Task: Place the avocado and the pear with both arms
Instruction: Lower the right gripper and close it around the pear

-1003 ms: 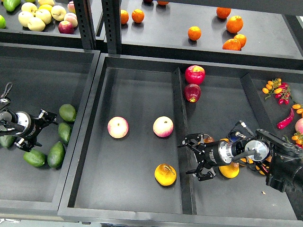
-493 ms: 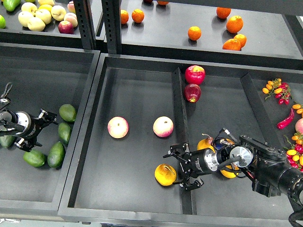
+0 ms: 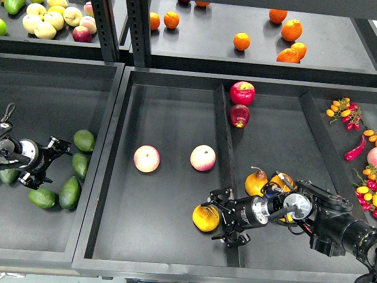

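The pear (image 3: 205, 217), golden-yellow with a dark blotch, lies at the front right of the middle tray (image 3: 171, 118). My right gripper (image 3: 221, 216) is open just to the pear's right, over the divider, with the fingers spread above and below the pear's right side and holding nothing. Several green avocados lie in the left tray, the nearest (image 3: 80, 165) and another (image 3: 84, 140) just right of my left gripper (image 3: 48, 161). The left gripper is open and empty, pointing at them.
Two pink-and-cream apples (image 3: 146, 158) (image 3: 202, 157) lie mid-tray. Two red apples (image 3: 242, 92) sit past the divider (image 3: 222, 135). Stemmed yellow pears (image 3: 255, 183) lie beside my right arm. Oranges (image 3: 241, 41) and pale apples (image 3: 46, 29) are on the back shelf. Chillies (image 3: 355, 148) lie far right.
My right gripper has moved left and down from the right compartment across the divider, up against the pear. The left gripper has hardly moved.
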Robot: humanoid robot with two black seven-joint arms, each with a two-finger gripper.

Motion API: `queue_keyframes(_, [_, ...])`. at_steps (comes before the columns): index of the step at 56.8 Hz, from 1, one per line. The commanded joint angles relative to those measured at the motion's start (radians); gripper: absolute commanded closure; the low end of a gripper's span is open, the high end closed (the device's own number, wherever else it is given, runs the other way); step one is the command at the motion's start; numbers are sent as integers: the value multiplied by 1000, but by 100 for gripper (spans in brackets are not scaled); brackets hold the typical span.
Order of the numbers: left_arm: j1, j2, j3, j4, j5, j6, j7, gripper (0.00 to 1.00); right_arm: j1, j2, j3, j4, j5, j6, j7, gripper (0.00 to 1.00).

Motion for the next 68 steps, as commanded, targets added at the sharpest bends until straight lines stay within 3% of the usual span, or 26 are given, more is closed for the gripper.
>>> queue_keyframes(1, [2, -1, -3, 0, 0, 0, 0, 1, 3, -4, 7, -17, 0, 0, 0, 9])
queue_keyframes(27, [2, -31, -4, 6, 0, 0, 0, 1, -1, 3, 45, -60, 3, 0, 0, 14])
queue_keyframes(57, [0, -44, -4, 17, 0, 0, 0, 1, -16, 48, 76, -58, 3, 0, 0, 3])
queue_keyframes(64, [0, -44, -4, 18, 0, 0, 0, 1, -14, 45, 79, -57, 3, 0, 0, 10])
queue_keyframes(68, [0, -45, -6, 18, 0, 0, 0, 1, -17, 37, 94, -54, 6, 0, 0, 21])
